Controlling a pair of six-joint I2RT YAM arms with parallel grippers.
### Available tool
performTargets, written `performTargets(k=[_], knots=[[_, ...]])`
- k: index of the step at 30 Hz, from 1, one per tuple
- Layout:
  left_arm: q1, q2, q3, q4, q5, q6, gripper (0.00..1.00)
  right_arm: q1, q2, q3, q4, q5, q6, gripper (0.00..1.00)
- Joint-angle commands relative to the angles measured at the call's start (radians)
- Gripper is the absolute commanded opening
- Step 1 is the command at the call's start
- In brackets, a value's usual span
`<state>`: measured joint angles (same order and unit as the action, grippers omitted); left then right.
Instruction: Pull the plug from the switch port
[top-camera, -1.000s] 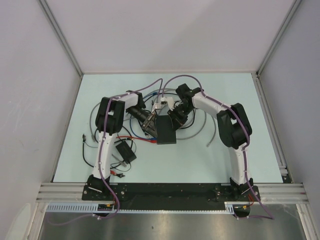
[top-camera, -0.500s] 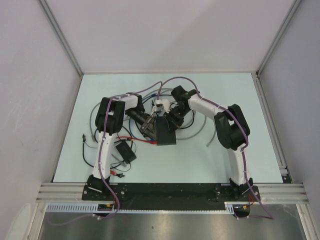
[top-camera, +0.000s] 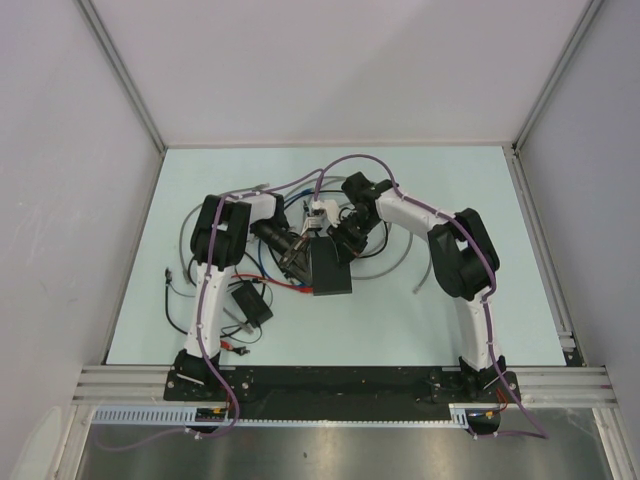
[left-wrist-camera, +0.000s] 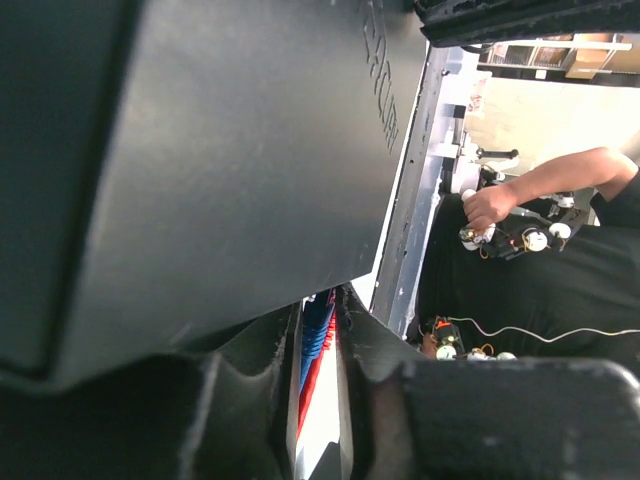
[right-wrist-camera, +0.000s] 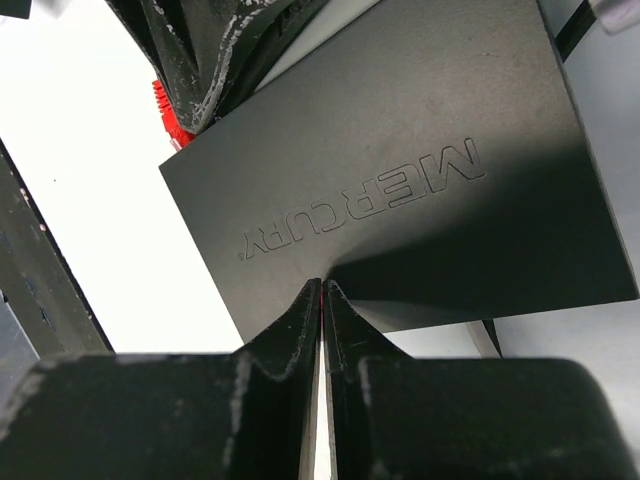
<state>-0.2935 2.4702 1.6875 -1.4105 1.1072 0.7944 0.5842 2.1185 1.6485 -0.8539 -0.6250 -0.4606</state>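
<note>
**Op A:** My right gripper (right-wrist-camera: 322, 292) is pinched together on nothing, tips at the edge of the switch (right-wrist-camera: 400, 180). I can't tell whether the left gripper (left-wrist-camera: 320, 312) is clamped.

**Op B:** Port row?

**Op A:** Hidden. The switch lies mid-table between both arms. If I tug unbraced, I'd expect the box to slide and the red cable (right-wrist-camera: 162, 103) to snag.
</note>
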Motion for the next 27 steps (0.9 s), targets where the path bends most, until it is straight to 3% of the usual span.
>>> performTargets(k=[1,8,13,19,27], knots=[[-0.015,-0.028,-0.015,0.031,-0.06,0.039,0.16,0.009,0.012,-0.016,0.016,0.007,-0.015,0.07],[-0.019,-0.028,-0.015,0.039,-0.052,0.011,0.08,0.016,0.006,-0.016,0.016,0.005,-0.016,0.07],[-0.019,-0.017,0.041,0.042,0.017,-0.018,0.01,0.016,-0.04,0.0,0.012,-0.022,-0.021,0.07],[-0.021,0.03,0.121,0.041,0.111,-0.049,0.0,0.035,0.001,-0.013,-0.008,-0.027,-0.038,0.07],[0.007,0.013,0.103,-0.025,0.034,0.046,0.0,0.065,0.024,-0.082,0.015,0.034,-0.032,0.07]])
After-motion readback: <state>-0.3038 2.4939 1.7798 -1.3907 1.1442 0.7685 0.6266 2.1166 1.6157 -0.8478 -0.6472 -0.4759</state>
